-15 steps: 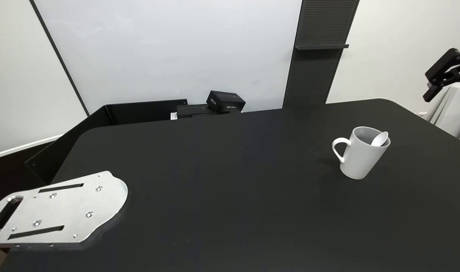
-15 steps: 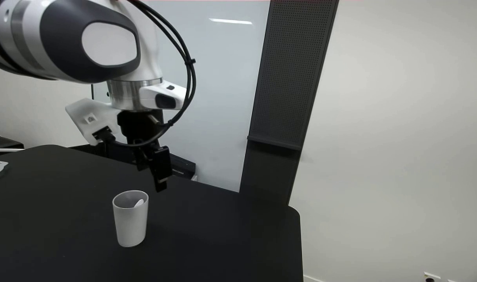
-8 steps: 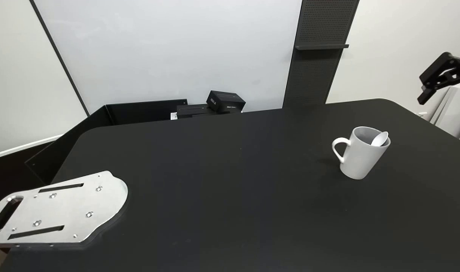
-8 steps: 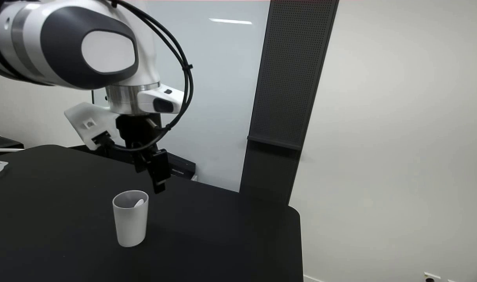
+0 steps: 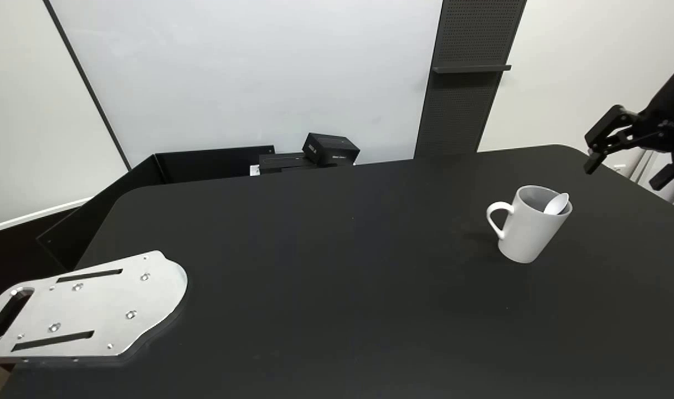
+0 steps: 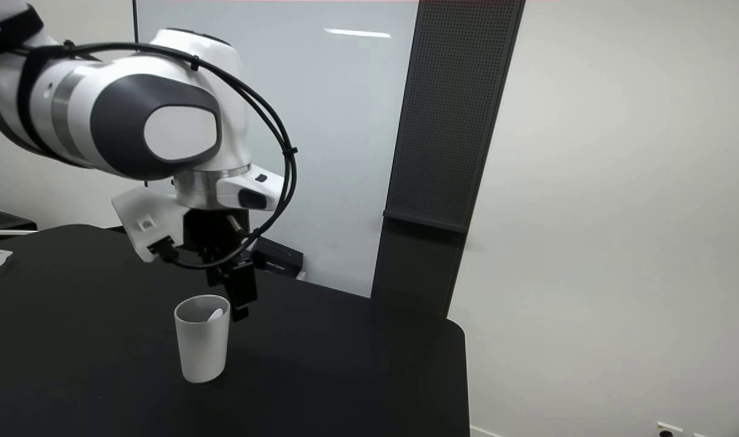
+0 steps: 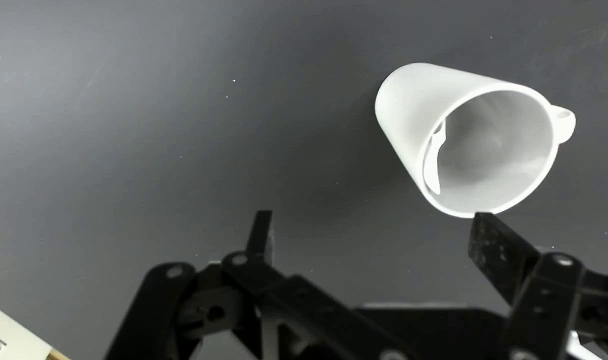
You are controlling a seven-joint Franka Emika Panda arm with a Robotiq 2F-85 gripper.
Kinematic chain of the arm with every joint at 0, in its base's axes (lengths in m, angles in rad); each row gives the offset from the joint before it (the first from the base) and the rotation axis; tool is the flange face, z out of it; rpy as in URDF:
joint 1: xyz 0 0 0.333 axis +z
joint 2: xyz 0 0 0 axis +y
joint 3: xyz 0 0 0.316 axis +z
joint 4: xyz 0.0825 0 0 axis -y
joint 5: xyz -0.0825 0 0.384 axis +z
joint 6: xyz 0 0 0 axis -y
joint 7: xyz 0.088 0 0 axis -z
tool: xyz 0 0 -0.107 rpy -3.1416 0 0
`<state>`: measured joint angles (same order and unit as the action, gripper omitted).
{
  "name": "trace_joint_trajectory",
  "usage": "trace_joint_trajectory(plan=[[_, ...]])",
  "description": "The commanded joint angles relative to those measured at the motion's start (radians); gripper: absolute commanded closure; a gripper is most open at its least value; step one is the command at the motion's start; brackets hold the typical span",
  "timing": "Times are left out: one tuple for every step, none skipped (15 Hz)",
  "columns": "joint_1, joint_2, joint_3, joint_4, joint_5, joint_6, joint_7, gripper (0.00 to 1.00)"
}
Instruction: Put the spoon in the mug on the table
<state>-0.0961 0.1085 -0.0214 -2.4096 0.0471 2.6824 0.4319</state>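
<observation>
The black table [image 5: 314, 277] spreads wide beneath the mug [image 5: 528, 235], with a pale metal plate [image 5: 104, 302] well apart from it. Near the mug, touching nothing I can make out, hangs the gripper [image 7: 373, 218], fingers spread and nothing between them. The mug stands upright, and inside it the spoon [image 5: 556, 203] leans bowl up on the wall away from the handle. I'd judge the job not yet done, with the spoon still to be lifted out and put on the table
</observation>
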Motion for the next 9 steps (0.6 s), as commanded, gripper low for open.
trace_joint_trajectory(plan=[[0.040, 0.056, -0.019, 0.058, 0.023, -0.014, 0.022, 0.00], [0.048, 0.063, -0.019, 0.062, 0.023, -0.011, 0.020, 0.00], [0.056, 0.071, -0.022, 0.067, 0.007, -0.004, 0.015, 0.00], [0.065, 0.081, -0.028, 0.080, -0.010, -0.008, 0.020, 0.00], [0.073, 0.091, -0.035, 0.093, -0.025, -0.010, 0.029, 0.00], [0.079, 0.100, -0.039, 0.108, -0.028, -0.016, 0.029, 0.00], [0.087, 0.109, -0.047, 0.121, -0.039, -0.018, 0.034, 0.00], [0.094, 0.116, -0.054, 0.131, -0.051, -0.020, 0.039, 0.00], [0.101, 0.124, -0.062, 0.140, -0.062, -0.021, 0.042, 0.00]])
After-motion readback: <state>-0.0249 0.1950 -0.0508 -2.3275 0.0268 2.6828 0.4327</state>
